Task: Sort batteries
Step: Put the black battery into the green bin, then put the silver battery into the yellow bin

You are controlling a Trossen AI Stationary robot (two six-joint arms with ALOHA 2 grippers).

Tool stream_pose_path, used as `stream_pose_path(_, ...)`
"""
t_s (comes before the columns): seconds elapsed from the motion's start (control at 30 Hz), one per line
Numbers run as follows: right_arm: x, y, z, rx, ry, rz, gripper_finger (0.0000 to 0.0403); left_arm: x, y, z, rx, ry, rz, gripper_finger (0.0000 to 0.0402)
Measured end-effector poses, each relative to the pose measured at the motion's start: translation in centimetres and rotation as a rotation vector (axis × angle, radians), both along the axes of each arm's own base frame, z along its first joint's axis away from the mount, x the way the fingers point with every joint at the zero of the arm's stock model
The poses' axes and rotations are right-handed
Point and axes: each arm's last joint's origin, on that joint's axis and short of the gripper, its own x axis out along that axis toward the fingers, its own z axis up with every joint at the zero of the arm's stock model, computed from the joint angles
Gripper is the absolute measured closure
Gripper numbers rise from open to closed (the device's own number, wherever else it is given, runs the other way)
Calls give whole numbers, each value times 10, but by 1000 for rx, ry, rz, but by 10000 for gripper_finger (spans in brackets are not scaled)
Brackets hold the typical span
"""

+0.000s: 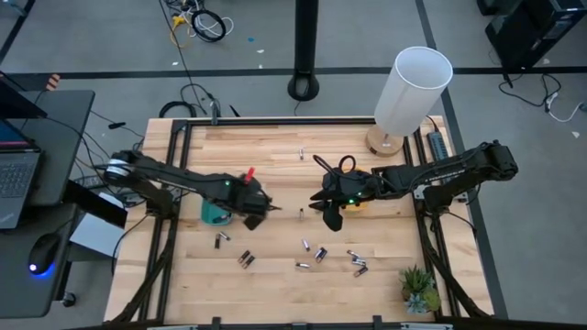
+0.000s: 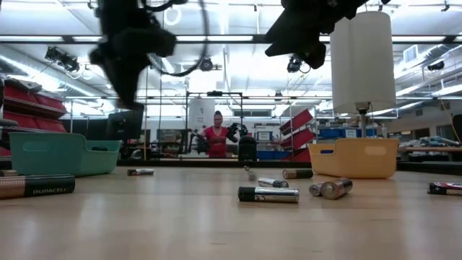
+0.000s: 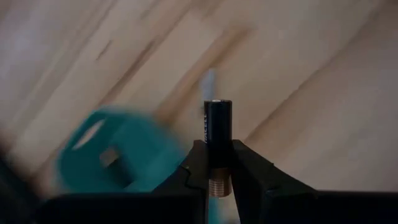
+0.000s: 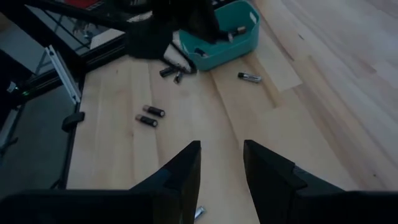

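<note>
My left gripper [image 1: 260,213] hangs above the table beside the teal tray [image 1: 215,214] and is shut on a black battery [image 3: 217,124] with a copper-coloured end. My right gripper [image 1: 330,218] hovers near the table's middle, open, with nothing between its fingers [image 4: 222,149]. Several loose batteries [image 1: 320,254] lie on their sides on the wood toward the near edge; the low view shows some of these batteries [image 2: 268,193] too. The teal tray [image 4: 217,34] has batteries lying in it. A yellow tray [image 2: 354,157] stands below my right arm. My left gripper pinches the battery between its two fingers at the half nearer the copper-coloured end [image 3: 217,160]. The battery lies along the fingers, its black end [image 3: 217,104] sticking out past the fingertips. It is lifted clear of the table, pointing steeply down.
A white lamp [image 1: 413,92] stands at the far right corner and a small plant [image 1: 419,289] at the near right corner. A lone battery [image 1: 301,153] lies toward the far edge. A person [image 2: 216,139] stands in the room beyond the table.
</note>
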Motion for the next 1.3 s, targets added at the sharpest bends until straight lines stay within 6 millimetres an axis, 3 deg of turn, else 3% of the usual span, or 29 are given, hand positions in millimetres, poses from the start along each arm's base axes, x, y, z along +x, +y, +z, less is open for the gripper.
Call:
stream_pose_path(0.13,0,-2,0,-20,-1,-11,273,-21,3,2,-16,103,4,352)
stream_pose_path(0.43,1,-3,1,-14,-16,-14,273,-62,4,-33,-115,163,48,351)
stream_pose_path(0.63,-5,2,-8,4,105,81,272,-70,5,-47,-146,118,63,334)
stream_pose_path(0.8,-17,11,-20,3,266,130,257,-69,4,-49,-160,106,66,268)
stream_pose_path(0.97,-21,16,-22,6,307,144,223,-69,5,-49,-151,108,63,216)
stream_pose_path(1.13,-17,24,-22,31,266,149,196,-71,3,-47,-137,92,59,209)
stream_pose_path(1.3,-6,41,-34,45,273,209,198,-69,-3,-29,-94,-22,69,213)
